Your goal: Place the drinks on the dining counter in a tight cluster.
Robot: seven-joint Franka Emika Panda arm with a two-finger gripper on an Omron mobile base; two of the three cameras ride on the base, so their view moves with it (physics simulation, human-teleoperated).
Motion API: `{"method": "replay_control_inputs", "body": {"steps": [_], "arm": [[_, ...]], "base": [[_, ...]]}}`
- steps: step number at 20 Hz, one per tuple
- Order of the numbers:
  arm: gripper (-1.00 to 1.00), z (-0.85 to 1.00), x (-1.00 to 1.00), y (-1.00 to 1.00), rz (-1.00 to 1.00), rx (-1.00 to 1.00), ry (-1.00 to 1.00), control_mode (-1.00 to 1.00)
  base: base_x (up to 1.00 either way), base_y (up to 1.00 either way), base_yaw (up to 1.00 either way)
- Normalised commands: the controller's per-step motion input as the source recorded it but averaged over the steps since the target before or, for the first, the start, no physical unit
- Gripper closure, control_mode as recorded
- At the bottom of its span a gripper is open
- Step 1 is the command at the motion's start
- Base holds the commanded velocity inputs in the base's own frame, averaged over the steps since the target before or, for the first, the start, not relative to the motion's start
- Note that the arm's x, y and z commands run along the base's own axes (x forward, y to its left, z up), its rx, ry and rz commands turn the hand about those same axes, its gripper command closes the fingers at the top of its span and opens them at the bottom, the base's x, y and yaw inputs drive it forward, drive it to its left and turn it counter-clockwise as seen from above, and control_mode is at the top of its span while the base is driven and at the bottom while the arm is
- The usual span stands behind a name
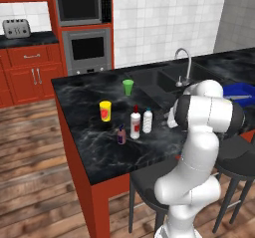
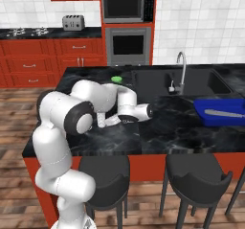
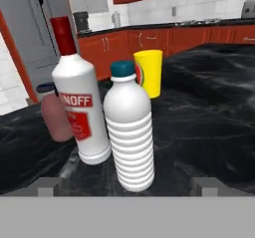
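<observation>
Three bottles stand bunched on the black worktop (image 1: 94,147): white one (image 1: 135,123), teal-capped one (image 1: 147,120) and purple one (image 1: 121,134), near a yellow cup (image 1: 105,111). The end effector (image 3: 127,186) gapes wide before them, holding nothing.

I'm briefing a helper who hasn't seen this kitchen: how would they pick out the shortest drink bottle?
On the black marbled island counter with the sink, three bottles stand together near the yellow cup. The purple bottle stands at the group's stool-side end, beside the white bottle with red cap. It is the shortest and darkest.
</observation>
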Motion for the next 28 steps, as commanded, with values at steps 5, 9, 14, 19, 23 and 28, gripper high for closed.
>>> {"method": "replay_control_inputs", "body": {"steps": [5,9,14,19,23,28], "arm": [[-1.00,0.37,-0.03,-0.09,-0.27,-0.04,0.26,-1.00],[-1.00,0.44,-0.01,-0.01,-0.26,-0.15,0.39,-1.00],[-1.00,0.46,0.00,0.00,-0.25,-0.23,0.44,-1.00],[-1.00,0.46,-0.09,0.03,-0.22,-0.24,0.35,-1.00],[-1.00,0.53,-0.53,0.20,-0.18,-0.20,0.16,-1.00],[-1.00,0.42,-0.93,0.26,-0.16,-0.11,0.00,-1.00]], "base": [[0.00,0.00,0.00],[0.00,0.00,0.00],[0.00,0.00,0.00],[0.00,0.00,0.00],[0.00,0.00,0.00],[0.00,0.00,0.00]]}}
